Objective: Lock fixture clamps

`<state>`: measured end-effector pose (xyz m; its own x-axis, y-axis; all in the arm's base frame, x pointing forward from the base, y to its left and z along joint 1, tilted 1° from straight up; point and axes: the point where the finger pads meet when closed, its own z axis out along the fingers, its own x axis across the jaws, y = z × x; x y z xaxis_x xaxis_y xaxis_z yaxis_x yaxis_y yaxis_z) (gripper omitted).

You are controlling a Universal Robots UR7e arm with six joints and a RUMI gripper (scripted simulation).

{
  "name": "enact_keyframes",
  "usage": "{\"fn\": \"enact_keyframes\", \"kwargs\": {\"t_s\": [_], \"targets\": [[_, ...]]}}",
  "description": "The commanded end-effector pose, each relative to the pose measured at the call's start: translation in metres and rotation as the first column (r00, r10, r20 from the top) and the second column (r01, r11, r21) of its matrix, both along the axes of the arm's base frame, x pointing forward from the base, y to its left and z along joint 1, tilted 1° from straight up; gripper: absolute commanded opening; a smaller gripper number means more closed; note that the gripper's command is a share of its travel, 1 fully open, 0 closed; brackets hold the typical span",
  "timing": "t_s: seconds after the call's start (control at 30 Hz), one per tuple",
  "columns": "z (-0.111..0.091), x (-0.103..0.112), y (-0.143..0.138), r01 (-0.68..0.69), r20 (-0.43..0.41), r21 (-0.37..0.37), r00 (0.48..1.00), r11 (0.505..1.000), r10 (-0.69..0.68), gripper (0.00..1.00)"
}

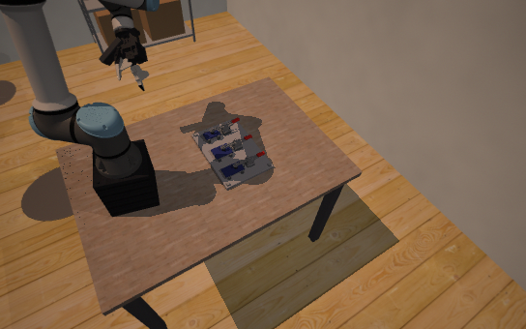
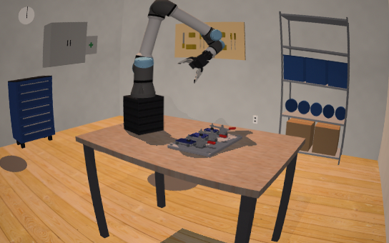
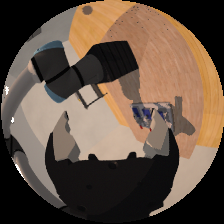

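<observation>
While our wrist camera looks down past the two spread fingers, we see our gripper (image 3: 111, 131) released, its jaws as wide as they go with nothing between them. Beyond the fingertips, far below, lies the wooden table (image 3: 165, 60), and on it the fixture (image 3: 152, 115) shows small, just beside the tip of one finger as the view frames it but well apart in height. Our own arm and the black pedestal (image 3: 112, 57) fill the upper middle of that view.

From the exterior view we hold the gripper (image 2: 195, 69) high in the air, well above the table (image 2: 264, 168) and touching nothing. The fixture (image 2: 207, 151) is a grey plate lying flat near the middle of the table top, between the pedestal (image 2: 143, 114) and the far right edge.

From the top view we count three clamps on the fixture (image 1: 261, 169), set in a row: the near clamp (image 1: 248, 162), the middle clamp (image 1: 237, 144) and the far clamp (image 1: 224, 128). Each has a red-tipped handle pointing to the wall side and a blue part (image 1: 222, 152) on the other side. We cannot tell whether any bar lies flat.

Farther off stand a metal shelf rack (image 2: 347, 89) and a blue drawer cabinet (image 2: 32, 107).
</observation>
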<state>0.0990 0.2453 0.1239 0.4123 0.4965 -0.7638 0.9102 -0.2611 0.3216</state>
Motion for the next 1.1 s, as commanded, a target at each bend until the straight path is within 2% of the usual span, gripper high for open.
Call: {"fn": "enact_keyframes", "kwargs": {"t_s": [0.0,0.53,0.57,1.07], "targets": [[0.0002,0.0001,0.0002,0.000,0.000,0.001,1.000,1.000,0.000,1.00],[0.0002,0.0001,0.0002,0.000,0.000,0.001,1.000,1.000,0.000,1.00],[0.0002,0.0001,0.0002,0.000,0.000,0.001,1.000,1.000,0.000,0.58],[0.0002,0.0001,0.0002,0.000,0.000,0.001,1.000,1.000,0.000,0.58]]}}
